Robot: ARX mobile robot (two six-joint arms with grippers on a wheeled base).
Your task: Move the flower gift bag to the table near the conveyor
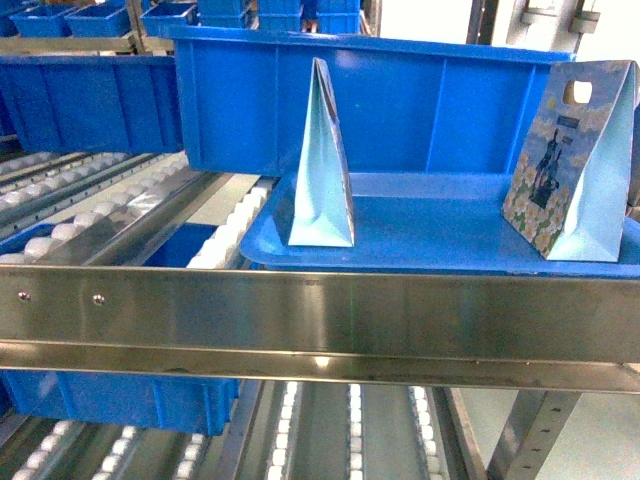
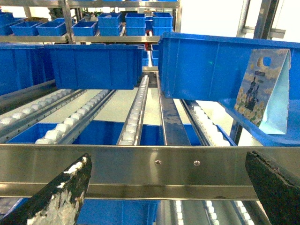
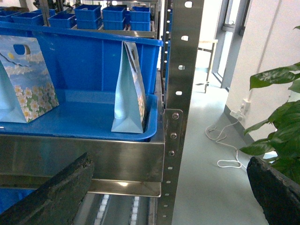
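A: Head view, middle and right: two bags stand on a blue tray [image 1: 440, 250] at the front of the conveyor [image 1: 320, 315]. The right bag [image 1: 572, 160] shows its flower print and cut handle; the middle bag [image 1: 322, 160] is edge-on to us, so we cannot tell its print here.

B: In the right wrist view that pair sits upper left, and only the left one clearly shows flowers. Which one is meant? We judge we must choose, and a wrong pick is the first risk.

A: Grippers? The left gripper [image 2: 164, 192] has its pads spread wide at the bottom corners, nothing between them. The right gripper [image 3: 168, 192] is the same: wide, empty.

B: Both hang below the steel front rail. If we drive straight in, we could strike that rail, or the upright post [image 3: 180, 70] at centre frame.

A: And the bags are thin paper, standing free. A nudge could tip one over, and a hard pinch could crush the top.

B: The table is in none of our views, so the drop spot is unknown.
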